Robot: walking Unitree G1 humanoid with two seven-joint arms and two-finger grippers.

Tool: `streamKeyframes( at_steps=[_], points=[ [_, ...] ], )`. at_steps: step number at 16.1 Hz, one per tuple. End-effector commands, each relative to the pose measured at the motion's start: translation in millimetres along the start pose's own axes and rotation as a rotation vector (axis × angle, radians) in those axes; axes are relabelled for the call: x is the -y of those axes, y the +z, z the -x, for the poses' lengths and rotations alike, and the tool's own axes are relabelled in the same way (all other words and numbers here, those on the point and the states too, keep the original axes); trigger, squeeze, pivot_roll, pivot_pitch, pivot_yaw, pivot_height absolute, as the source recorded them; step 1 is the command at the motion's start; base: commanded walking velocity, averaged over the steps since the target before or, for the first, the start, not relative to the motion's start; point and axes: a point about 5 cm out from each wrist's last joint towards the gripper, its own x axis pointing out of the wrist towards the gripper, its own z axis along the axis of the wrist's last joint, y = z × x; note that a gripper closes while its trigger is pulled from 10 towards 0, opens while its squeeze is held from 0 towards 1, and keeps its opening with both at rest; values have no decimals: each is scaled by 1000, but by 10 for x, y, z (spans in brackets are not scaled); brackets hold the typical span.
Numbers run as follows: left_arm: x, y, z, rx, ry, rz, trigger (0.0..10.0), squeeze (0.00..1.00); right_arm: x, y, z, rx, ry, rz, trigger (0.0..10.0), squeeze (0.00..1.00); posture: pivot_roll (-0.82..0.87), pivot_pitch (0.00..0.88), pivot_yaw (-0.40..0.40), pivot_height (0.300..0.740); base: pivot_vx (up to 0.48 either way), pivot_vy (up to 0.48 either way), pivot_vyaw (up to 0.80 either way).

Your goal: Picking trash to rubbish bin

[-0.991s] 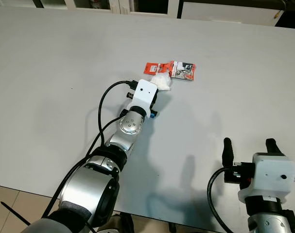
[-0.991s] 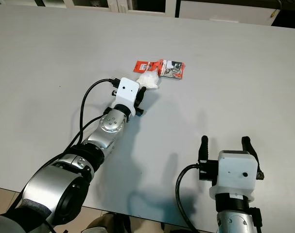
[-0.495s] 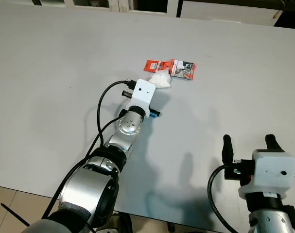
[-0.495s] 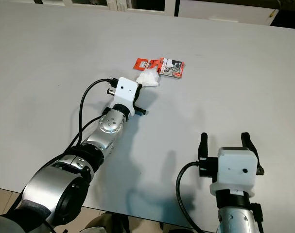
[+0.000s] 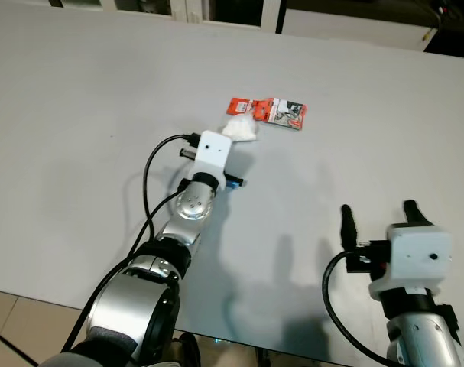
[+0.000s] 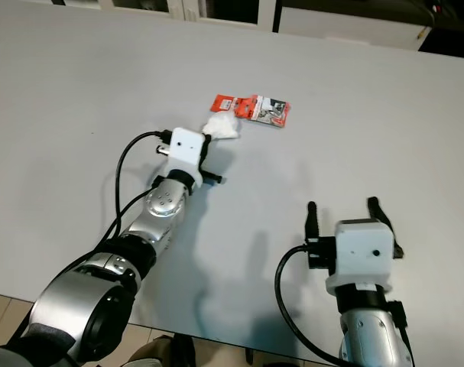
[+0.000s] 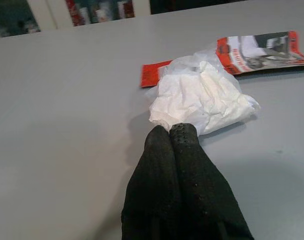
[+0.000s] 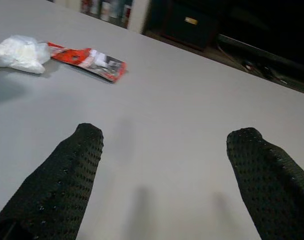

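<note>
- The left gripper has closed, its black fingers now pinched together on the near edge of the crumpled white tissue wad.
- It has moved slightly left with the wad, so lifting looks next.
- Just beyond lies the flat red snack wrapper, partly covered.
- The right gripper hovers spread wide, well apart.

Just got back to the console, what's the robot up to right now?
It is clearing trash off a grey table. The left gripper is stretched out, its fingers pressed together at the near edge of a crumpled white tissue. A red snack wrapper lies flat on the table, partly under the tissue's far side. The right gripper hovers open above bare table nearer the robot, holding nothing.
</note>
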Motion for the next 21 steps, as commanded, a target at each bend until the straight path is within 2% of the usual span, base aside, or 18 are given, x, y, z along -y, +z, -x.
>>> streamKeyframes(
  at_steps=[1, 5, 11, 13, 14, 16, 17, 18, 19, 21],
  points=[
    [-21, -72, 48, -13, 13, 24, 0, 0, 9, -42, -5, -25, 16, -6, 10000, 0, -144, 195, -30, 740, 0, 0, 0],
    [-38, 45, 59, 81, 13, 67, 0, 0, -5, -58, -108, -12, 67, -6, 10000, 0, -102, 170, -43, 740, 0, 0, 0],
    [-82, 126, 156, 164, -1, 69, 0, 0, -19, -62, -230, 12, 109, -8, 10000, 0, -44, 140, -56, 740, 0, 0, 0],
    [-145, 190, 208, 207, 2, 35, 0, 0, -21, -62, -286, 25, 122, -7, 10000, 0, -15, 129, -59, 740, 0, 0, 0],
    [-232, 256, 244, 246, 48, -20, 0, 0, -26, -64, -317, 33, 132, -10, 10000, 0, -6, 126, -59, 740, 0, 0, 0],
    [-292, 267, 271, 249, 81, -46, 0, 0, -32, -71, -338, 35, 138, -17, 10000, 0, 4, 123, -59, 740, 0, 0, 0],
    [-364, 196, 306, 202, 116, -78, 0, 0, -42, -85, -384, 42, 141, -15, 10000, 0, 29, 113, -58, 740, 0, 0, 0],
    [-392, 154, 330, 171, 132, -87, 2078, 0, -42, -91, -410, 48, 139, -8, 10000, 0, 36, 110, -57, 740, 0, 0, 0],
    [-399, 137, 346, 156, 140, -91, 3608, 0, -44, -90, -428, 57, 138, -2, 10000, 0, 44, 108, -55, 740, 0, 0, 0],
    [-348, 135, 361, 140, 125, -70, 5725, 0, -53, -103, -481, 63, 129, 2, 10000, 0, 65, 97, -42, 740, 0, 0, 547]
  ],
)
